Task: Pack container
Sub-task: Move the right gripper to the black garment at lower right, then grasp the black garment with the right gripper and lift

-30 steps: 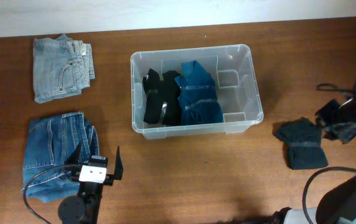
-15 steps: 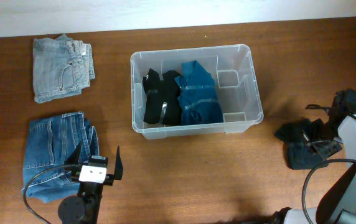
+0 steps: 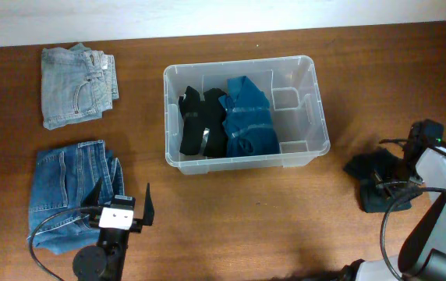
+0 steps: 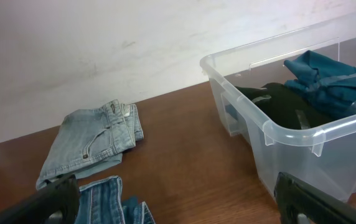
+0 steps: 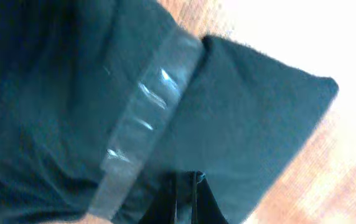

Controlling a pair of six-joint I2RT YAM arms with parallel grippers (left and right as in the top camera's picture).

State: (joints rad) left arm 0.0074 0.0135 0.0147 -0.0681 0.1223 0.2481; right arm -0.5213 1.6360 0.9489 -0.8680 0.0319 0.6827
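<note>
Container (image 3: 292, 125) stands at the middle of the wooden table (image 3: 285, 226) and holds two taped clothing bundles, one black (image 3: 199, 123) and one teal (image 3: 248, 117). A third, dark bundle (image 3: 375, 183) lies to its right. The right claw (image 5: 185, 186) is on it with jaws drawn together; whether they pinch cloth is unclear. Two folded jeans lie left, one light (image 3: 77, 84) and one darker (image 3: 75, 191). The left claw (image 4: 178, 205) gapes wide, holding nothing.

The dark bundle (image 5: 165, 93) is cut off by the picture's left edge; the right gripper (image 5: 183, 190) is blurred, its grip unreadable.
</note>
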